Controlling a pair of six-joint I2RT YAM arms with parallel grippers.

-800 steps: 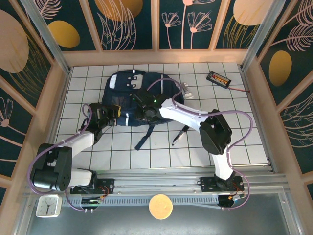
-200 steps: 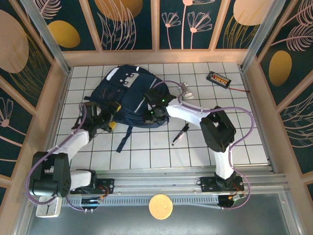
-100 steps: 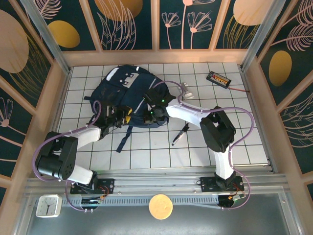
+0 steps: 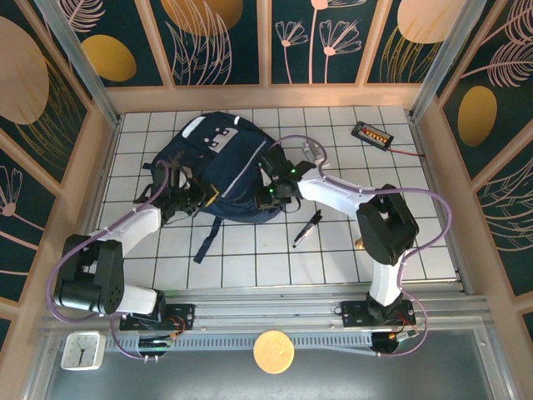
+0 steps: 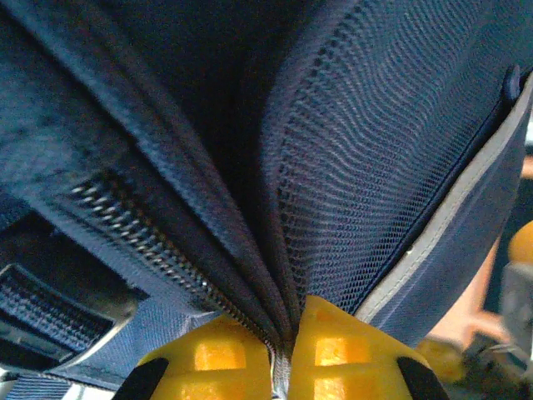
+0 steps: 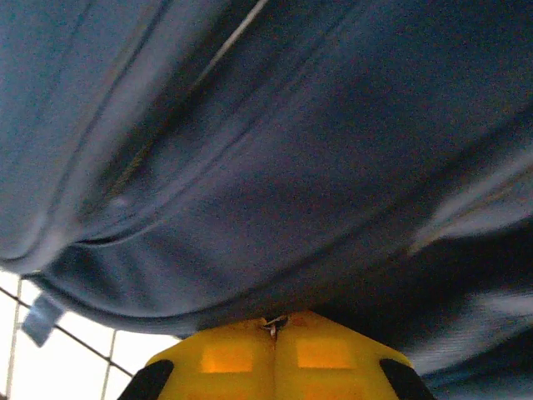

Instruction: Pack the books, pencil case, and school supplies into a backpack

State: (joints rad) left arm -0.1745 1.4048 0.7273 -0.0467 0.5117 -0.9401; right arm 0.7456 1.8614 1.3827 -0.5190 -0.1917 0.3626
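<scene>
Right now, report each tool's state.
Left tool: shut, pinching the backpack fabric beside a zipper.
Right tool: shut on the backpack's edge.

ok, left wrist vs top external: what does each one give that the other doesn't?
Left wrist: a close-up of the left claw shut on a fold of the backpack, with zipper teeth left of the pinch and mesh right of it.
Top external: the layout. The right claw is at the backpack's lower right edge, a pen lies on the table to its right, and a black tray with orange pieces sits far right.
Both: the backpack and the left claw gripping it.
</scene>
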